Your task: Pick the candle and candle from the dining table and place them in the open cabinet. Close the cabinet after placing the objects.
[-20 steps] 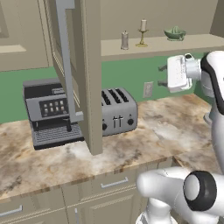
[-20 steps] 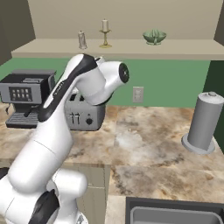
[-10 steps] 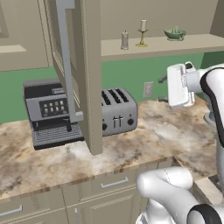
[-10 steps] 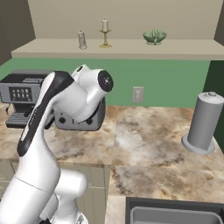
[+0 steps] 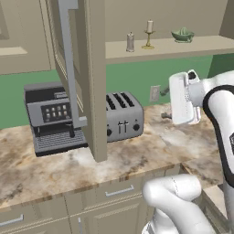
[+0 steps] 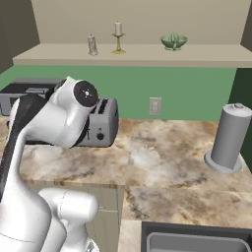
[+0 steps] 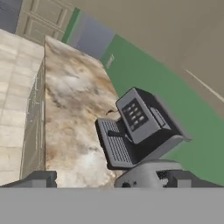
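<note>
Gripper (image 7: 107,179) jaws spread wide, nothing between them; in the hand view both dark finger tips point along the marble counter (image 7: 74,113) toward the coffee machine (image 7: 140,127).

Cabinet (image 5: 84,68): door swung open, long grey bar handle (image 5: 68,59) facing the camera, lower edge hanging above the counter between coffee machine (image 5: 52,116) and toaster (image 5: 123,116).

Dining table (image 6: 147,53): seen as a beige ledge across the back, above the green wall.

Paper towel roll (image 6: 229,138): upright on the counter at right of the right base view.

Green bowl (image 6: 173,41): on the ledge, right of the candles.

Taper candle (image 6: 118,35): upright on its brass stick on the ledge.

Stubby candle (image 6: 92,45): just left of the taper, apart from it.
</note>
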Robot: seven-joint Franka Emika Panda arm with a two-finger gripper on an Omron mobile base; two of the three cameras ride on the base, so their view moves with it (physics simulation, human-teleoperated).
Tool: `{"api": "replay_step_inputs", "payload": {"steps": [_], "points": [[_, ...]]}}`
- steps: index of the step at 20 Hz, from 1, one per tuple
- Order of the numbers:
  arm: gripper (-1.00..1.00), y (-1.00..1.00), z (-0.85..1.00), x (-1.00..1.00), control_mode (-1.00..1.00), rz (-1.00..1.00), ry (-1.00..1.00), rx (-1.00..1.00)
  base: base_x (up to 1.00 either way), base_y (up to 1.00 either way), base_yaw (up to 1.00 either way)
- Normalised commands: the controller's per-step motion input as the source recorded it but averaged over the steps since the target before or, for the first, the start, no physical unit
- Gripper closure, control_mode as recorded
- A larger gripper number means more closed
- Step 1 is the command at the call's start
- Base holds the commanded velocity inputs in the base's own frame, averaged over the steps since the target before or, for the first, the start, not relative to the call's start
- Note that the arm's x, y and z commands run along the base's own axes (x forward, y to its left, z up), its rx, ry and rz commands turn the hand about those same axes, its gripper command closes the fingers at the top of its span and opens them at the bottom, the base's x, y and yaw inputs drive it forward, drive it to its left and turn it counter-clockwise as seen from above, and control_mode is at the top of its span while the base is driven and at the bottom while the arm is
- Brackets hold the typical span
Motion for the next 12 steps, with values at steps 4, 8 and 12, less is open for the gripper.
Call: {"api": "replay_step_inputs", "payload": {"steps": [4, 8, 12], "points": [[-1.0, 0.24, -0.3, -0.34, -1.0, 0.0, -0.11, -0.22, 0.0, 0.0, 0.0], [-1.0, 0.09, -0.3, -0.35, -1.0, 0.02, -0.15, -0.25, 0.0, 0.0, 0.0], [-1.0, 0.03, -0.32, -0.13, -1.0, 0.04, -0.05, -0.24, 0.0, 0.0, 0.0]]}}
